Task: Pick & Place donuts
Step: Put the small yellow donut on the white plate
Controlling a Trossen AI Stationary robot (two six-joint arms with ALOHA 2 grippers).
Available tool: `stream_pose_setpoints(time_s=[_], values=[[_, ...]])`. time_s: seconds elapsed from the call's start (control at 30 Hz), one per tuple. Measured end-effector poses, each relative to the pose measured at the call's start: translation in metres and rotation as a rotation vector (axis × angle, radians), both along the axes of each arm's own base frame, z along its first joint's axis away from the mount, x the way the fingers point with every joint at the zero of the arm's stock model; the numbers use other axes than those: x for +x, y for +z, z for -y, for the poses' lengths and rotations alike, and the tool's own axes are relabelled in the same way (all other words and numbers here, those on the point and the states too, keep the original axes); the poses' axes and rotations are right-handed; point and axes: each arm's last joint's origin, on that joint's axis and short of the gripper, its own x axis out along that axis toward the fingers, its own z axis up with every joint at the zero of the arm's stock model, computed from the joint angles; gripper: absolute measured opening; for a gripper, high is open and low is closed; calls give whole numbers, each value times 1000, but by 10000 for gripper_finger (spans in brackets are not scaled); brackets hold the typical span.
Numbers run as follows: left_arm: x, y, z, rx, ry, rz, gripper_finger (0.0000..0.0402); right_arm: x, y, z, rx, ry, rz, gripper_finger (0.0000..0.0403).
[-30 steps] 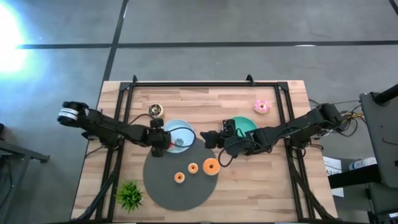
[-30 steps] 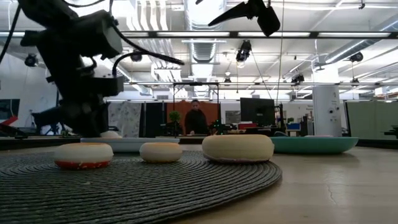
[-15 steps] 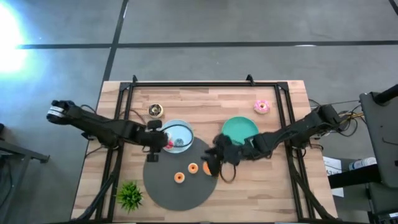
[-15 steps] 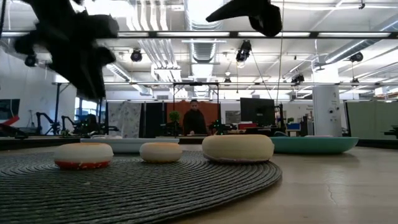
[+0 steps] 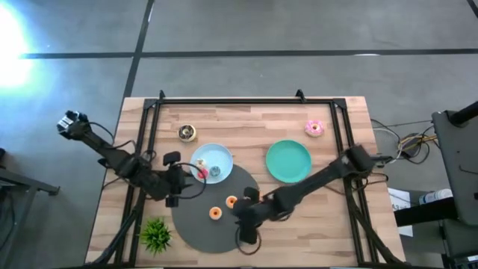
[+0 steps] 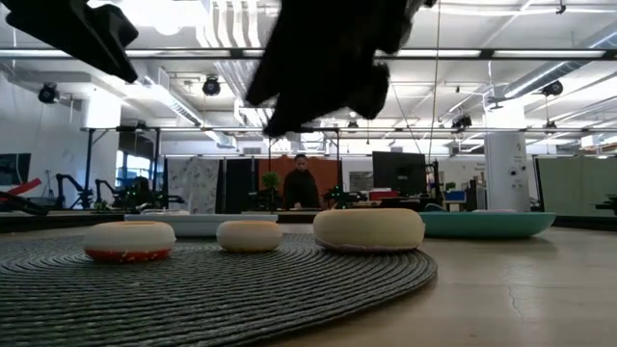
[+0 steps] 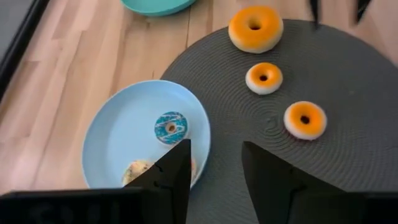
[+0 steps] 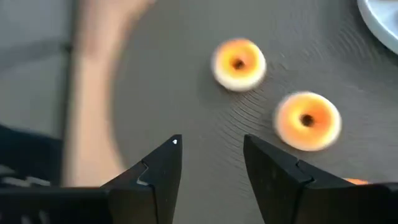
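Three orange donuts lie flat on the dark round mat (image 5: 213,224): two mini ones (image 5: 215,213) (image 5: 231,201) and a larger one (image 7: 255,28), which my right arm mostly covers in the high view. The light blue plate (image 5: 222,155) holds a blue-iced donut (image 7: 170,127) and others. A pink donut (image 5: 314,128) and a brown one (image 5: 187,133) lie on the wood. My left gripper (image 5: 183,183) is open and empty beside the blue plate's near left. My right gripper (image 5: 240,213) is open and empty above the mat, with the mini donuts (image 8: 239,64) (image 8: 307,120) ahead of it.
A green plate (image 5: 288,161) lies right of the blue one. A small green plant (image 5: 155,235) stands at the near left corner. A black frame (image 5: 246,99) runs around the far part of the table. A person (image 6: 303,183) stands far off in the room.
My left gripper has drawn back from the blue plate toward the table's near left and risen. My right gripper has swung from between the two plates toward the near edge, over the mat's larger donut. The donuts have stayed where they were.
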Motion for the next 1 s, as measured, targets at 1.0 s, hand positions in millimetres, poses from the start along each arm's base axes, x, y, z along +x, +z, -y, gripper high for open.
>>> stream_pose_setpoints(time_s=[1.0], values=[[-7,-2,3,-2,91,19,117,48,-36,27,-242,87,-174,122]])
